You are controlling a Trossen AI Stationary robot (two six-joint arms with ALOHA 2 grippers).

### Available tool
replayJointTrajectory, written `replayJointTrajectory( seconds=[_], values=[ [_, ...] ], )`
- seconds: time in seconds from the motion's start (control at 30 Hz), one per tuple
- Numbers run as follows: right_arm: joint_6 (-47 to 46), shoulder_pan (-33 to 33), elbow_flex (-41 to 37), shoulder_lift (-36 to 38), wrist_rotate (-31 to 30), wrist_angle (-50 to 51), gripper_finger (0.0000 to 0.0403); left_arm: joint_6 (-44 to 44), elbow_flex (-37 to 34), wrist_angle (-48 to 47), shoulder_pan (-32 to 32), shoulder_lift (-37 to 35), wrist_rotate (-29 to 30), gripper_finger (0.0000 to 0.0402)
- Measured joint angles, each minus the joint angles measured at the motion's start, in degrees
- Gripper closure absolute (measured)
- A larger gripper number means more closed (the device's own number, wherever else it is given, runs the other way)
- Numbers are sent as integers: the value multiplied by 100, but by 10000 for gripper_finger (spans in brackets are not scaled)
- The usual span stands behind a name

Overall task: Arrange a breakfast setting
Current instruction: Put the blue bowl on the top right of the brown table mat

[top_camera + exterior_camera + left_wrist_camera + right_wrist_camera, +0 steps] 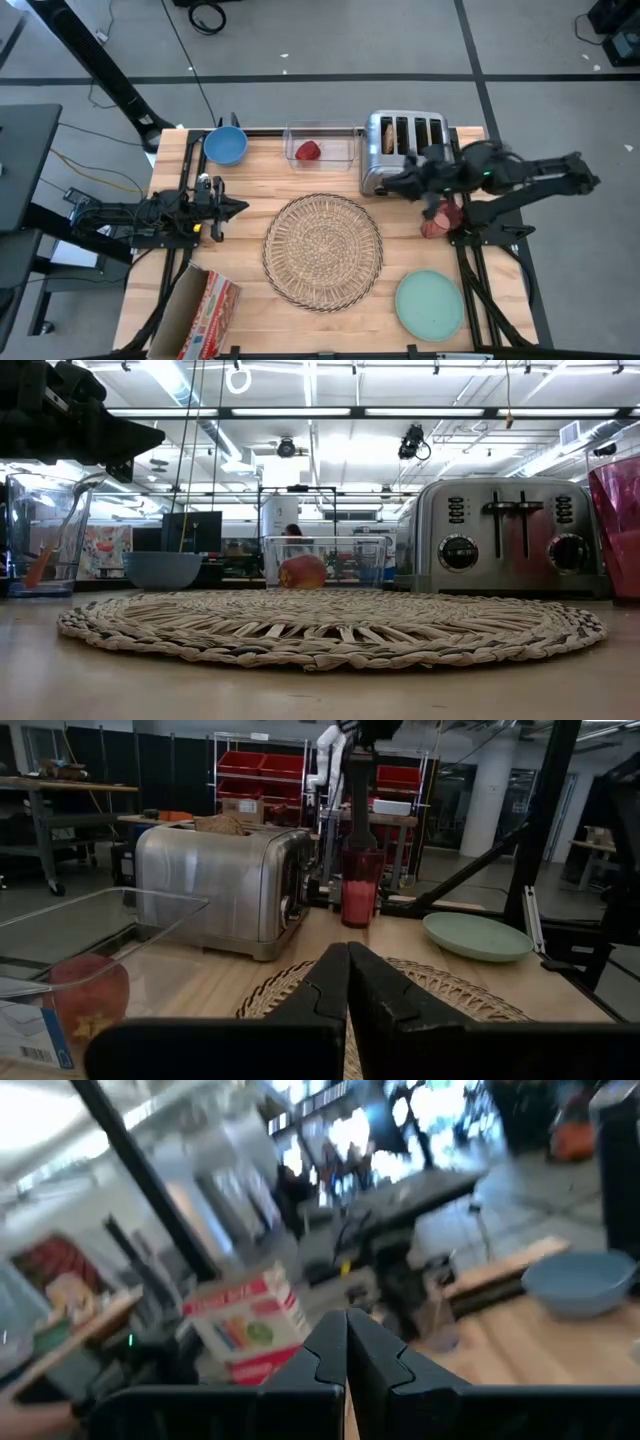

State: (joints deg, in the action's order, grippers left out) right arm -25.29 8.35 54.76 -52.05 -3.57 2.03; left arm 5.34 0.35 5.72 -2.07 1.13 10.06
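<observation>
Round wicker placemat (323, 248) at centre. Right gripper (388, 184), fingers pressed together, hovers beside the chrome toaster (402, 148) behind it; left gripper (240, 208), fingers together, waits left of it.

**My two dark arms, up close**

My arms were matte black all over, built from chunky jointed segments. My left gripper (348, 982) showed two blunt, wedge-shaped black fingers on a broad flat black bar. My right gripper (347, 1350) looked the same. My right arm (520, 175) carried a small green light near the wrist.
</observation>
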Motion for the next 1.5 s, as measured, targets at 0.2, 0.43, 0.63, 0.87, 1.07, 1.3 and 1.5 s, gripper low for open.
replayJointTrajectory(
  seconds=[0.2, 0.43, 0.63, 0.87, 1.07, 1.3, 1.5],
  values=[
    [-45, 495, 1565, -1648, -470, 835, 395, -2, 0, 0, 1, 0, 0, 390],
    [-416, 541, 2972, -2813, -678, 1851, 388, 469, 1, 223, -7, 0, -1, 390],
    [-476, 543, 3209, -3100, -883, 1918, 384, 1906, 1, 762, -4, -2, -4, 390],
    [-453, 444, 3209, -3133, -892, 1917, 383, 2536, 0, 487, -9, 0, -67, 390],
    [146, 280, 3209, -3133, -905, 1913, 382, 2871, 328, 697, 3, 54, 108, 390],
    [-35, -169, 3209, -3111, -424, 2123, 382, 2245, 2130, -657, 2, 1186, 654, 390],
    [627, -412, 3209, -3013, 42, 2176, 397, 2446, 3859, -2665, 164, 2779, 1285, 390]
  ],
)
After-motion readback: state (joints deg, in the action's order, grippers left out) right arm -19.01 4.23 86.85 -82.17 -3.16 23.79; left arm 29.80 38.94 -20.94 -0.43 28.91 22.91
